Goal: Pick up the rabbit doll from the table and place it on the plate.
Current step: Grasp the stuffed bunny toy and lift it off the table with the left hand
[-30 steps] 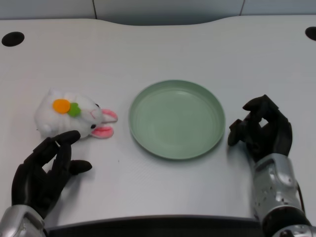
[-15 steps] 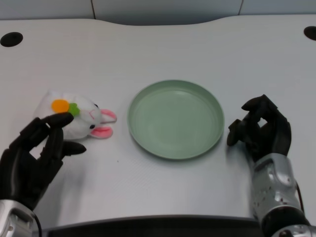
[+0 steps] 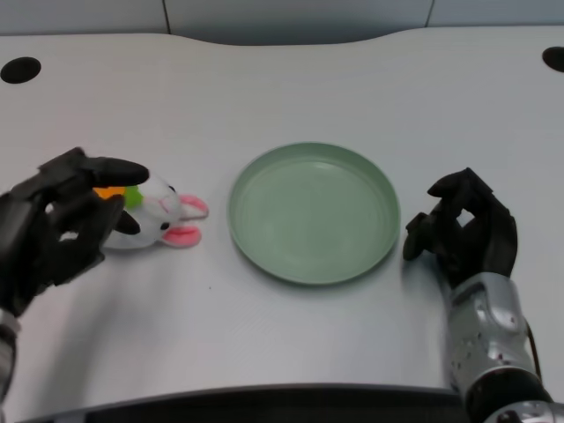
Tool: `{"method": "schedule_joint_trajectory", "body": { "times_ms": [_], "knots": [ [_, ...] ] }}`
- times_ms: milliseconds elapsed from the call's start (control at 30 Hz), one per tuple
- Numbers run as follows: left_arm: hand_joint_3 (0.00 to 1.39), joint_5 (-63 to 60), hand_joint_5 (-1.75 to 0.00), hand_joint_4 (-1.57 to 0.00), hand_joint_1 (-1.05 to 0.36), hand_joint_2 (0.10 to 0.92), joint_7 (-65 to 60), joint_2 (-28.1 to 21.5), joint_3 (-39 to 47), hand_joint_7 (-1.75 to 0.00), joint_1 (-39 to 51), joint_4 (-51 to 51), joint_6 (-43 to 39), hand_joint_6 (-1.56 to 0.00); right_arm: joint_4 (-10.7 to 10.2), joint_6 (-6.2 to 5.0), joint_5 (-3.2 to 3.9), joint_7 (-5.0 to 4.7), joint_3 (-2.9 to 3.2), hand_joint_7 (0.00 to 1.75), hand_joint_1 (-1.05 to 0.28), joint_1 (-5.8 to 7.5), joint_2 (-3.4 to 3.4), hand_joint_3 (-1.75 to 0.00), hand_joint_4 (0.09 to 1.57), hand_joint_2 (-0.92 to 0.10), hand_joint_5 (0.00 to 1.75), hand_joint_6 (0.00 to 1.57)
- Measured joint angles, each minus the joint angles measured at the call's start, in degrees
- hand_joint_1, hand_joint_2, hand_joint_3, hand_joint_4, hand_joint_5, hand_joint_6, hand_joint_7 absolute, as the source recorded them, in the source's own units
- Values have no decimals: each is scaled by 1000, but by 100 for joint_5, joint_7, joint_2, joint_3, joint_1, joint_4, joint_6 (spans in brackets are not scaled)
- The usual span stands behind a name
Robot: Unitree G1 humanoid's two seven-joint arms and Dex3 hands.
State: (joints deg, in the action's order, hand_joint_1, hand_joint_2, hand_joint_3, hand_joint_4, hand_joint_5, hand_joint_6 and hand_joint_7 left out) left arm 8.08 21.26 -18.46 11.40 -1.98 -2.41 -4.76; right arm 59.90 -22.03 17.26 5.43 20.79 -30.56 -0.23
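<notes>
Left hand (image 3: 57, 220) spread over rabbit doll (image 3: 154, 214), clasping nothing. Doll judged soft, light; grasp plump body. Plate (image 3: 314, 212) at three o'clock.

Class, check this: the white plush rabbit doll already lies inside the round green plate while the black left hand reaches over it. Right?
Not quite. The head view shows the white plush rabbit doll on the white table, left of the round green plate. The black left hand does reach over it.
</notes>
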Motion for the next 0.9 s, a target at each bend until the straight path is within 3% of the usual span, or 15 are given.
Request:
{"method": "schedule_joint_trajectory", "body": {
  "times_ms": [133,333,367,433,533,600,733,900],
  "knots": [
    [391,-583,-1231,-445,-465,921,65,-520,-144,-479,-387,213,-234,-598,16,-5,13,3,6,1746,-1048,0,-5,-1320,1568,-582,1475,1134],
    [155,-1715,-940,-230,-590,921,158,-1338,-620,-293,-1163,333,-421,-462,39,-1,36,4,13,1746,-1048,-6,-2,-1341,1572,-556,1451,1131],
    [152,-1925,-861,-113,-670,921,168,-1470,-706,-244,-1288,336,-440,-388,41,1,39,4,13,1746,-1048,-9,-3,-1340,1572,-550,1452,1133],
    [131,-2361,-685,-32,-731,921,186,-1725,-879,-174,-1501,334,-422,-301,54,2,55,8,15,1746,-1048,-13,-10,-1331,1572,-539,1449,1134],
    [84,-3028,-239,-3,-856,921,386,-2105,-1231,-48,-1837,365,-382,-143,74,4,58,-1,15,1746,-1048,-16,-21,-1336,1572,-552,1472,1143],
    [64,-3388,-75,0,-911,919,561,-2342,-1455,-17,-2080,427,-384,-97,72,7,48,-55,5,1746,-1048,-22,-15,-1340,1572,-558,1487,1146],
    [27,-4057,-3,1,-970,905,851,-2539,-1961,-1,-2591,572,-367,-54,71,8,52,-64,3,1746,-1048,-24,-17,-1327,1572,-555,1488,1154],
    [8,-4826,1,1,-1040,898,1133,-2619,-2494,-1,-3059,792,-317,-7,-18,23,93,-2,11,1746,-1048,-13,-23,-1340,1572,-571,1472,1153]
  ]
}}
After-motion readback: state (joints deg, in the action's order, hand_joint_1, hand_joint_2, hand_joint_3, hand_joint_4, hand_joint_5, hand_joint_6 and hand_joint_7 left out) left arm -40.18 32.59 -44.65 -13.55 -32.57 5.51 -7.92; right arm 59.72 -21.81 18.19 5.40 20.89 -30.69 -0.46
